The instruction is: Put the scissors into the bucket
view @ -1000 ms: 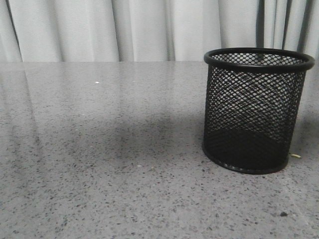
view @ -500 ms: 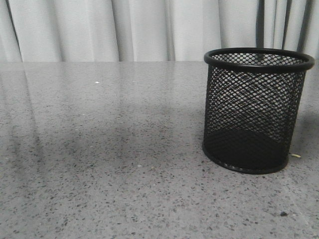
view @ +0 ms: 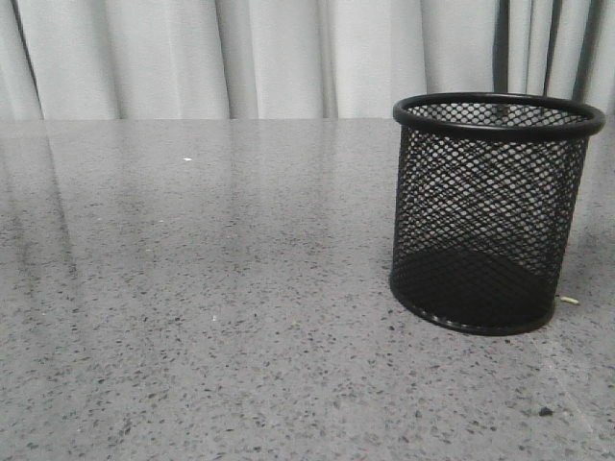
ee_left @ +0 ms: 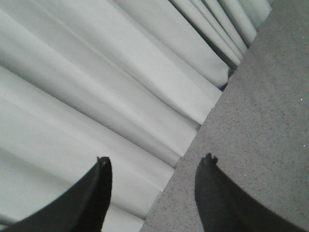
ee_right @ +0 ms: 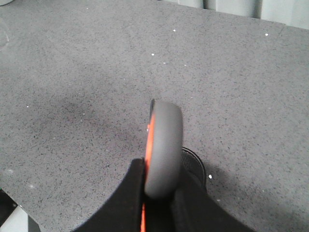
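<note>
The right gripper (ee_right: 157, 203) is clamped on the scissors' (ee_right: 164, 150) grey handle above what looks like the bucket (view: 492, 211), upright on the speckled surface (view: 192, 288); the left gripper (ee_left: 154, 166) hangs apart, holding nothing.

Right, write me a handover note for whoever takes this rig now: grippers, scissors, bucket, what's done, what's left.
Right gripper: shut on the scissors, gripping a grey handle loop with orange inside; the blades are hidden from its camera.
Left gripper: open and empty, pointing toward the curtain at the table edge.
Bucket: upright on the table's right side in the front view, nothing inside it. A dark round shape just below the scissors in the right wrist view may be its rim.
Done: scissors picked up.
Left: bring the scissors over the bucket's opening, lower them in, release.
</note>
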You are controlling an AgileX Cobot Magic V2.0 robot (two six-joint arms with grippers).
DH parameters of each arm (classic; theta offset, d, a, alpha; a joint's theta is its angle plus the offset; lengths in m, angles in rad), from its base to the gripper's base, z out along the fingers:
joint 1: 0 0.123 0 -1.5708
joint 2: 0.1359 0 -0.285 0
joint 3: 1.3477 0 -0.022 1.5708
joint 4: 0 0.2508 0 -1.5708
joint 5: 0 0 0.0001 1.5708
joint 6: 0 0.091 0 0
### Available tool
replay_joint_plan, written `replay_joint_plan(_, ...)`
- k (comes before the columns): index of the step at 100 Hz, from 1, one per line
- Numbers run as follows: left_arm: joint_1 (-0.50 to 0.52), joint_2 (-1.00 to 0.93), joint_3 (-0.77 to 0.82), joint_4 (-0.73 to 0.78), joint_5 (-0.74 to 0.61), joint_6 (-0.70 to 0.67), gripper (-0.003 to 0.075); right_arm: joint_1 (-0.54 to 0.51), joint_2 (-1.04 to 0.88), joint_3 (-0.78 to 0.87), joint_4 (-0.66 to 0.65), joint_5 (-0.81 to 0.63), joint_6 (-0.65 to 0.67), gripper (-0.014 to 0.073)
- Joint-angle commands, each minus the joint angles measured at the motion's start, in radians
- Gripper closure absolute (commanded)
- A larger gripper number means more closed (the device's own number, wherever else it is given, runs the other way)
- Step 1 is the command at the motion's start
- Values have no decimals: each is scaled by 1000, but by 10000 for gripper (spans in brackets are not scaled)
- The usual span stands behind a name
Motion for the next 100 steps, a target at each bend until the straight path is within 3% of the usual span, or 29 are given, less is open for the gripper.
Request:
replay_joint_plan(1,12,-14,-27,-38,-67,-17,354,7,0,-33,-3,26,22,645)
replay_joint_plan(25,12,-14,-27,-38,-67,-17,354,28,-24,-1,-74,27,63,645)
replay_joint_plan(65,12,0,-24,-87,-67,-17,354,218,-64,175,-175,27,160,645)
replay_joint_plan(76,12,7,-24,-89,-64,-17,354,225,-60,174,-230,27,177,645)
replay_joint_plan(100,12,15,-24,-97,-59,-17,354,226,-14,175,-214,27,177,645)
